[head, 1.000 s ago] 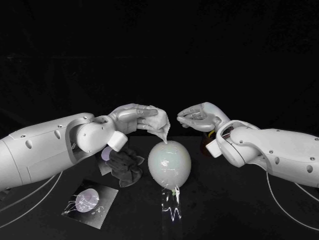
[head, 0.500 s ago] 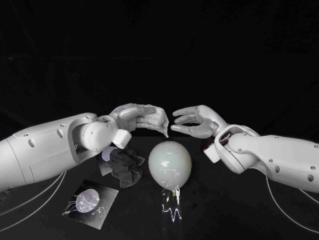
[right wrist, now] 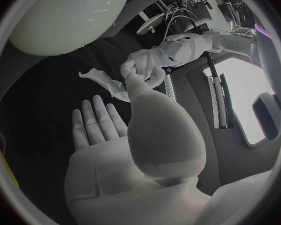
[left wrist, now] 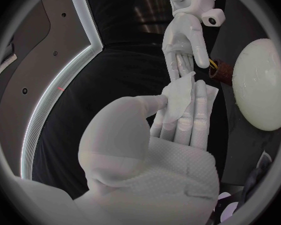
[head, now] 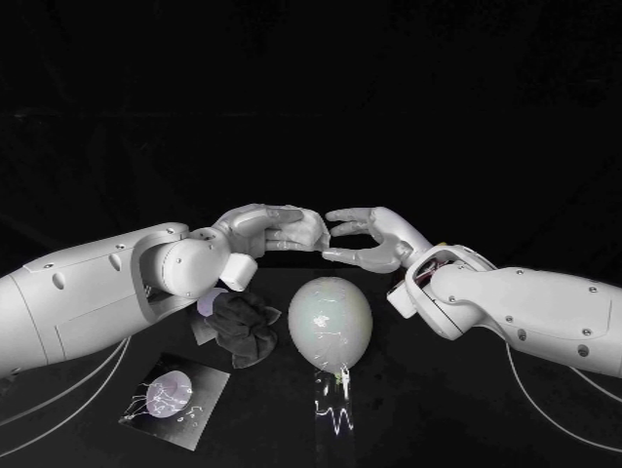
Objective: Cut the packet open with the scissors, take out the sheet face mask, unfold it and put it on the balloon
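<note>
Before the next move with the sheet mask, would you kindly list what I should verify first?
1. Grip of the left robot hand on the sheet mask: ok, pinched between thumb and fingers.
2. Mask unfolded: not ok, it is a folded wad.
3. Hold of the right robot hand on the mask: not ok, not holding it; its fingers are spread, with the tips near the mask's edge.
4. Balloon bare and ready: ok, nothing covers it.
5. Packet out of the way: ok, it lies apart from the balloon, toward the robot's left.
</note>
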Robot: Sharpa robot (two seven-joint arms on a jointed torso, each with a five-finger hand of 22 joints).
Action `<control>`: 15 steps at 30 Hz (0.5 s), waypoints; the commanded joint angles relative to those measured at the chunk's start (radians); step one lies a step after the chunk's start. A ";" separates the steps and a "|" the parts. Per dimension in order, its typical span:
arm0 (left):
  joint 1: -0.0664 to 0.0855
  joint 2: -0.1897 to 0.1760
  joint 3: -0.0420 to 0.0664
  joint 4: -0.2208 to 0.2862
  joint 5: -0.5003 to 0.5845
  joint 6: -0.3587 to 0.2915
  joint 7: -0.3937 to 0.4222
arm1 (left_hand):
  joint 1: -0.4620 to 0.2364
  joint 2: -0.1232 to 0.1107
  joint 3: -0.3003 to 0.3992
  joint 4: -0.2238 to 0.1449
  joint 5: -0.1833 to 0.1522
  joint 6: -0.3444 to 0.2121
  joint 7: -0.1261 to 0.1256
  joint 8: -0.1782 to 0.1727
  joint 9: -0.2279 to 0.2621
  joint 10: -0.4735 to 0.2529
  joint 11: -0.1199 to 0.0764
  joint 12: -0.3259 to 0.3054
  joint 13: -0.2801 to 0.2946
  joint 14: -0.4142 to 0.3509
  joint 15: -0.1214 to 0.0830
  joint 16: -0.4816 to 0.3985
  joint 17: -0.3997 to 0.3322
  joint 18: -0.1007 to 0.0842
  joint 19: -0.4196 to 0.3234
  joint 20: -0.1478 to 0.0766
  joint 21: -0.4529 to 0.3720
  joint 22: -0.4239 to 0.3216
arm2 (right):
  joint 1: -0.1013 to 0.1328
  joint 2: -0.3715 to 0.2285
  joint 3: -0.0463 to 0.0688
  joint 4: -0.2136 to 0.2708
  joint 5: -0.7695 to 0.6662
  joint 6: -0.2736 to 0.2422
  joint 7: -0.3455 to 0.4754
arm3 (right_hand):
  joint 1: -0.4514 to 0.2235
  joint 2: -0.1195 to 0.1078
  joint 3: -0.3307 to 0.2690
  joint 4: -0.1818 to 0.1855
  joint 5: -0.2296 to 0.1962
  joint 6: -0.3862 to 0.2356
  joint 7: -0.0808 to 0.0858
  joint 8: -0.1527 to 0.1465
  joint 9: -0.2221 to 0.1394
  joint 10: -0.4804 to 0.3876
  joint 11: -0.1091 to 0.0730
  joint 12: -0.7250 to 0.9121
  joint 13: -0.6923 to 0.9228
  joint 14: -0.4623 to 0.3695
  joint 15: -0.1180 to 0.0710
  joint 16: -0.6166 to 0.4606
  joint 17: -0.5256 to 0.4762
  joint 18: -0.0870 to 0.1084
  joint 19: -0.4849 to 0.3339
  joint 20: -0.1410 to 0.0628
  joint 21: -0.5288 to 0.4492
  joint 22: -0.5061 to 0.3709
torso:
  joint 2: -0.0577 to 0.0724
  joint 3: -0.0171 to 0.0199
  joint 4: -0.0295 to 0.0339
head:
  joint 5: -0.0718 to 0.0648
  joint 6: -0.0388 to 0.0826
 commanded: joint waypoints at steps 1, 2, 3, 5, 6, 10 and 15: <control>0.002 -0.001 0.002 0.008 0.018 0.020 0.017 | -0.010 0.002 0.001 0.004 0.005 0.004 -0.002 0.007 0.003 0.001 -0.003 -0.003 0.002 -0.005 0.002 -0.005 -0.001 0.018 -0.004 0.002 -0.007 -0.002 | -0.001 0.011 0.001 -0.009 -0.044 -0.046 -0.031 | 0.013 0.000 -0.004 -0.002 -0.001 -0.012 0.124 -0.004 -0.002 -0.012 0.002 -0.007 -0.001 -0.013 0.000 -0.006 -0.003 -0.018 -0.008 0.000 -0.001 -0.003 | 0.001 -0.0002 0.0010 | -0.001 0.000; 0.002 -0.001 0.002 0.009 0.018 0.023 0.017 | -0.011 0.001 0.000 0.005 0.005 0.005 -0.002 0.008 0.003 0.003 -0.003 -0.003 0.002 -0.005 0.001 -0.007 -0.001 0.018 -0.004 0.002 -0.008 -0.002 | -0.002 0.014 0.001 -0.011 -0.045 -0.050 -0.037 | 0.015 0.003 -0.005 -0.003 0.000 -0.012 0.124 -0.004 -0.003 -0.011 0.002 -0.007 -0.001 -0.012 0.001 -0.007 -0.004 -0.018 -0.009 0.000 -0.002 -0.004 | 0.001 -0.0003 0.0010 | -0.001 0.000; 0.002 -0.002 0.002 0.010 0.018 0.027 0.016 | -0.012 0.001 0.000 0.005 0.005 0.006 -0.004 0.010 0.004 0.005 -0.005 -0.004 0.002 0.005 -0.001 -0.007 0.000 0.020 0.002 0.002 -0.007 -0.003 | -0.002 0.017 0.001 -0.013 -0.046 -0.055 -0.043 | 0.017 0.006 -0.005 -0.003 0.000 -0.012 0.125 -0.003 -0.004 -0.011 0.002 -0.007 -0.001 -0.013 0.001 -0.008 -0.004 -0.019 -0.009 0.000 -0.002 -0.005 | 0.001 -0.0007 0.0009 | -0.002 0.000; 0.002 -0.002 0.002 0.013 0.019 0.035 0.013 | -0.015 -0.001 0.000 0.007 0.005 0.006 -0.005 0.012 0.004 0.006 -0.005 -0.006 0.001 0.016 -0.003 -0.007 0.002 0.022 0.010 0.001 -0.005 -0.003 | -0.004 0.024 0.001 -0.019 -0.049 -0.069 -0.055 | 0.021 0.013 -0.005 -0.005 0.003 -0.011 0.125 -0.003 -0.005 -0.010 0.002 -0.006 -0.001 -0.010 0.001 -0.009 -0.005 -0.019 -0.009 0.000 -0.001 -0.006 | 0.000 -0.0010 0.0006 | -0.001 0.000; 0.002 -0.002 0.002 0.015 0.019 0.039 0.012 | -0.017 -0.002 -0.001 0.008 0.005 0.006 -0.005 0.012 0.004 0.006 -0.005 -0.007 0.001 0.017 -0.003 -0.007 0.002 0.022 0.011 0.001 -0.006 -0.004 | -0.004 0.027 0.001 -0.022 -0.049 -0.075 -0.059 | 0.027 0.019 -0.003 -0.007 0.004 -0.007 0.125 -0.002 -0.005 -0.007 0.002 -0.006 -0.001 -0.006 0.001 -0.009 -0.005 -0.019 -0.007 0.000 -0.001 -0.005 | 0.000 -0.0010 0.0006 | -0.001 0.000; 0.002 -0.003 0.002 0.021 0.019 0.055 0.007 | -0.021 -0.003 0.001 0.011 0.005 0.007 -0.005 0.013 0.004 0.008 -0.005 -0.008 0.001 0.014 -0.002 -0.017 0.000 0.021 0.009 0.003 -0.011 -0.008 | -0.005 0.039 0.001 -0.037 -0.049 -0.098 -0.068 | 0.043 0.035 0.006 -0.018 0.004 0.007 0.125 0.001 -0.005 0.010 0.001 -0.004 0.001 0.012 0.000 -0.009 -0.006 -0.018 -0.002 0.000 0.001 -0.005 | 0.000 -0.0006 0.0013 | -0.002 0.000; 0.002 -0.004 0.002 0.027 0.019 0.070 0.002 | -0.022 -0.003 0.002 0.013 0.005 0.007 -0.005 0.014 0.004 0.008 -0.005 -0.008 0.001 0.014 -0.001 -0.020 0.000 0.021 0.009 0.003 -0.013 -0.009 | -0.006 0.050 0.001 -0.046 -0.047 -0.107 -0.069 | 0.082 0.064 0.041 -0.056 -0.005 0.048 0.123 0.009 -0.002 0.055 -0.003 -0.001 0.003 0.056 -0.005 -0.007 -0.005 -0.013 0.014 0.000 0.006 -0.003 | 0.000 -0.0002 0.0002 | -0.003 0.001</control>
